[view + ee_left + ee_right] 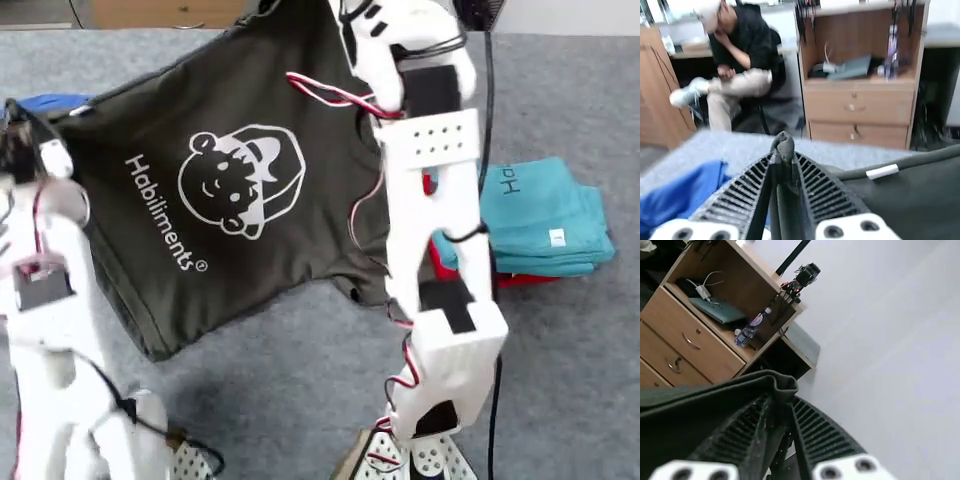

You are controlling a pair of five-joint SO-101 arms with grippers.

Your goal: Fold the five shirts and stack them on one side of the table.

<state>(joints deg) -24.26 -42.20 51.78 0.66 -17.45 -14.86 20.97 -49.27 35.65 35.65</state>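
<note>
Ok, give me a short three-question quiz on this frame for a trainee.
1. True or false: the left end effector and right end effector are both shut on the dark shirt.
2. What colour is the top of the folded stack? A) teal B) white C) yellow
3. Fill in: the loose shirt lying by the dark shirt's held corner is ___.
Key: 1 true; 2 A; 3 blue.
</note>
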